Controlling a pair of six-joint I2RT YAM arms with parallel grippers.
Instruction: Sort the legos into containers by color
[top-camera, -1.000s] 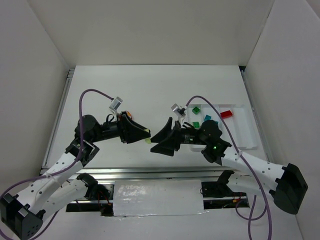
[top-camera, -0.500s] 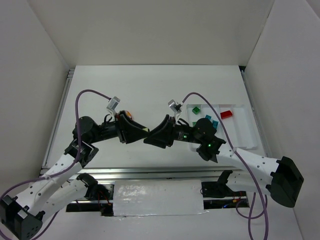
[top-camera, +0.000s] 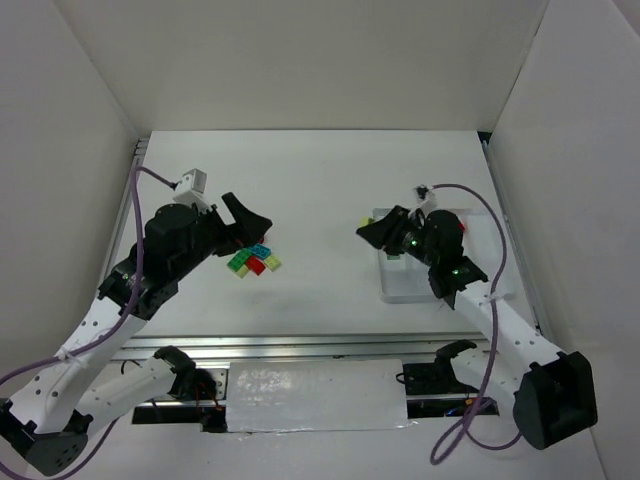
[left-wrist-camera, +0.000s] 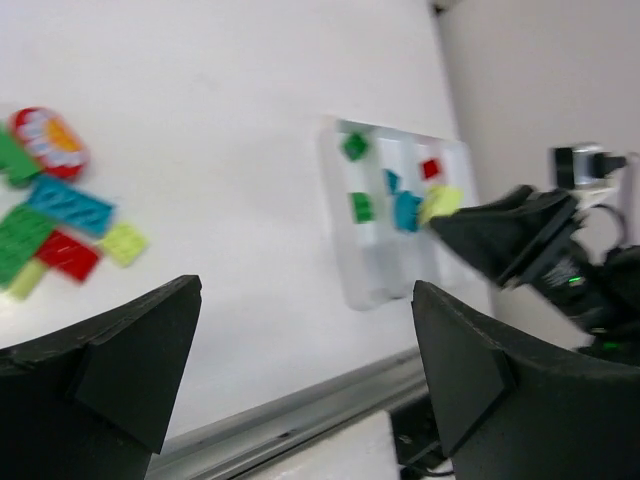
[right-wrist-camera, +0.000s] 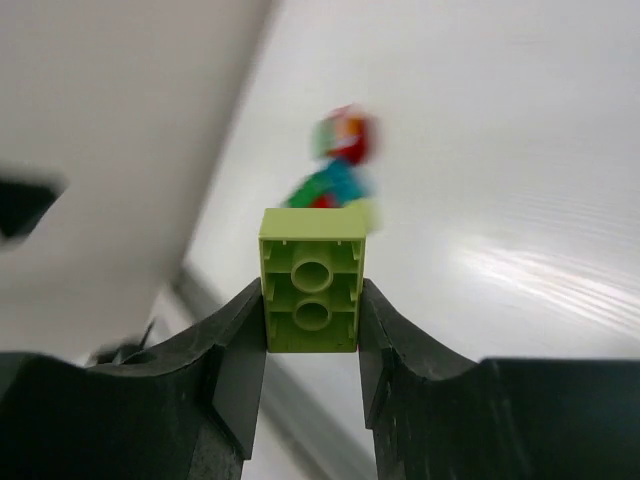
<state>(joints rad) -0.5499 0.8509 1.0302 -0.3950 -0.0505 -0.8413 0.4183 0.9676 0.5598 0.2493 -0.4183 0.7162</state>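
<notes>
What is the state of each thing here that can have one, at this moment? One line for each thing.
Left gripper: jaws open, holding nothing.
Right gripper: jaws shut on the yellow-green brick.
Yellow-green brick: held in the air.
Pile of bricks: loose on the table, unsorted.
Tray: holds some green, teal and red bricks.

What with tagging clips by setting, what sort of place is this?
Probably a robotics lab bench: two robot arms, white walls boxing the table, toy bricks and a sorting tray.
</notes>
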